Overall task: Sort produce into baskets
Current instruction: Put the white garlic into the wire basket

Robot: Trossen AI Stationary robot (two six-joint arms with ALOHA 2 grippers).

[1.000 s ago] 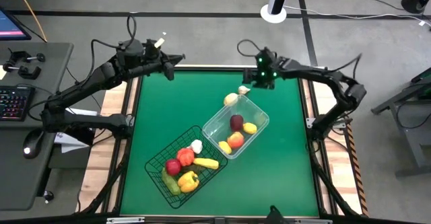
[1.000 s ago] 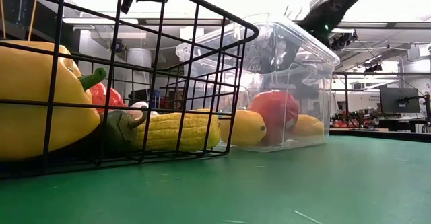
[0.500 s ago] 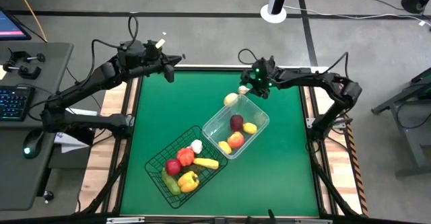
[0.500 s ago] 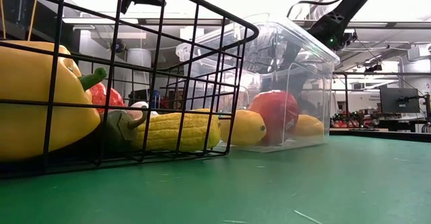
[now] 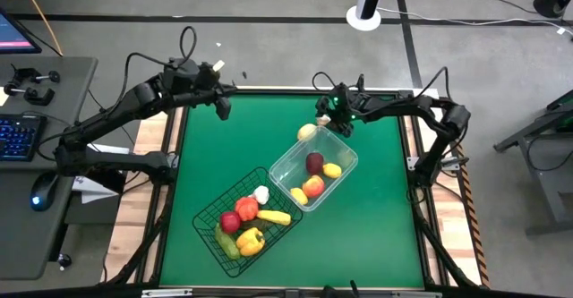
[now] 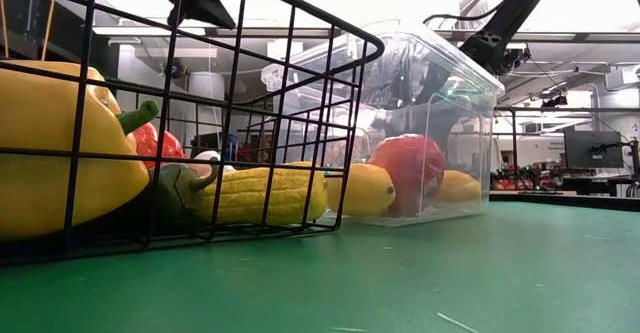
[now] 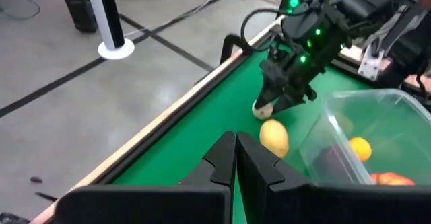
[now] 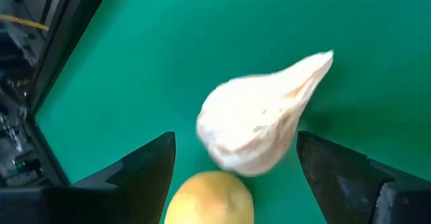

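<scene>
A white garlic bulb (image 8: 259,120) lies on the green mat beside a yellow round fruit (image 5: 307,131), just beyond the far corner of the clear plastic basket (image 5: 345,150). My right gripper (image 5: 330,120) hangs open over the garlic, one finger on either side of it and apart from it; it also shows in the left wrist view (image 7: 281,105). My left gripper (image 5: 224,109) is shut and empty at the table's far left. The black wire basket (image 5: 208,219) holds several vegetables; the clear one holds several fruits.
The two baskets stand corner to corner across the middle of the mat. The mat (image 5: 376,235) is bare on the right and along the far left. The table's raised far edge (image 5: 277,90) runs close behind both grippers.
My right gripper has gone toward the table's left and down, from beyond the clear basket's far corner to over the white garlic. My left gripper has tipped downward and come a little toward the near edge. The produce has not moved.
</scene>
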